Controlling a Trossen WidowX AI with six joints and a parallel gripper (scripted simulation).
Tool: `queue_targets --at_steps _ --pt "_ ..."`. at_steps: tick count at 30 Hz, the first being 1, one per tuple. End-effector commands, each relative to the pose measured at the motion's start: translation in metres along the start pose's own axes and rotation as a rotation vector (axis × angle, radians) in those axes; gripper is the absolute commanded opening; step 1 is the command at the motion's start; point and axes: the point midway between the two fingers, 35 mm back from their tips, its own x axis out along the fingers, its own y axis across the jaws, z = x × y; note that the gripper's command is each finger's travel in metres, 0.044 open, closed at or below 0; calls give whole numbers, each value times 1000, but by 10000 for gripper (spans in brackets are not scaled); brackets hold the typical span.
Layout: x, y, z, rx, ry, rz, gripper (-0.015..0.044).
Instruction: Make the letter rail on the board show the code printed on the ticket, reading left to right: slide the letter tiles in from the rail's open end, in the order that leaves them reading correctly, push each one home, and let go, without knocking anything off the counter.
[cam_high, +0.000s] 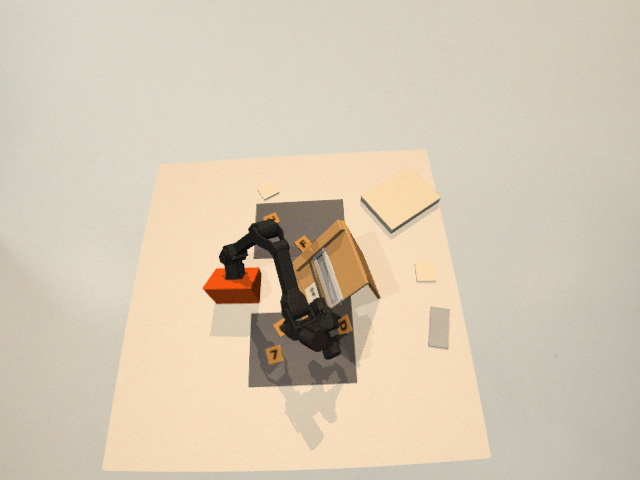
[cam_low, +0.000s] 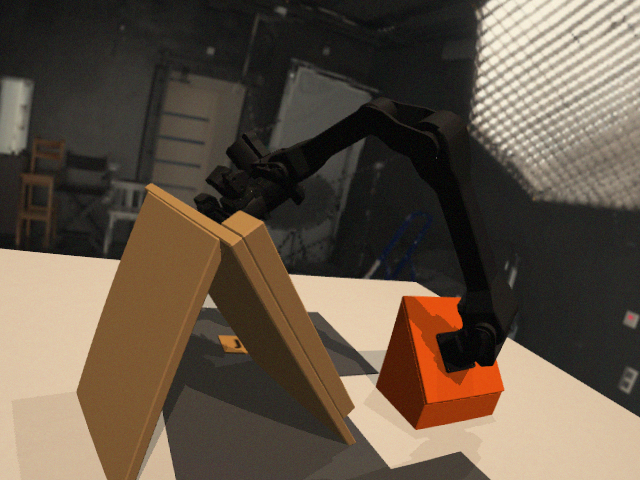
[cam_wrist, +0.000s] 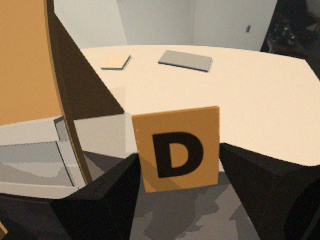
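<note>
My gripper (cam_high: 336, 329) (cam_wrist: 179, 154) is shut on the D tile (cam_high: 344, 324) (cam_wrist: 210, 150), which faces the wrist camera with its letter upright. It holds the tile above the dark mat, beyond the lower end of the pale rail (cam_high: 333, 290) (cam_wrist: 25, 190). The rail lies on the sloping tan board (cam_high: 352, 263) (cam_low: 149, 320) (cam_wrist: 25, 65); no tile shows in its visible part. The ticket (cam_high: 311, 292) is partly covered by the arm and unreadable. The 7 tile (cam_high: 274, 354), a mostly hidden tile (cam_high: 279, 327), the F tile (cam_high: 303, 243) and another partly hidden tile (cam_high: 271, 218) lie on the mats.
Dark mats (cam_high: 268, 376) (cam_high: 320, 211) lie on the pale counter. The orange base block (cam_high: 235, 294) (cam_low: 460, 387) stands left of the board in the top view. A large pale slab (cam_high: 400, 198), small pale pieces (cam_high: 425, 272) (cam_high: 268, 190) and a grey plate (cam_high: 438, 327) (cam_wrist: 185, 60) lie around.
</note>
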Motion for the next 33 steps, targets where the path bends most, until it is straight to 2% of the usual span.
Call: queue_targets --at_steps 1,33 --pt "-1 2 2 -1 -3 1 0" --pt "-1 17 1 0 -3 2 0"
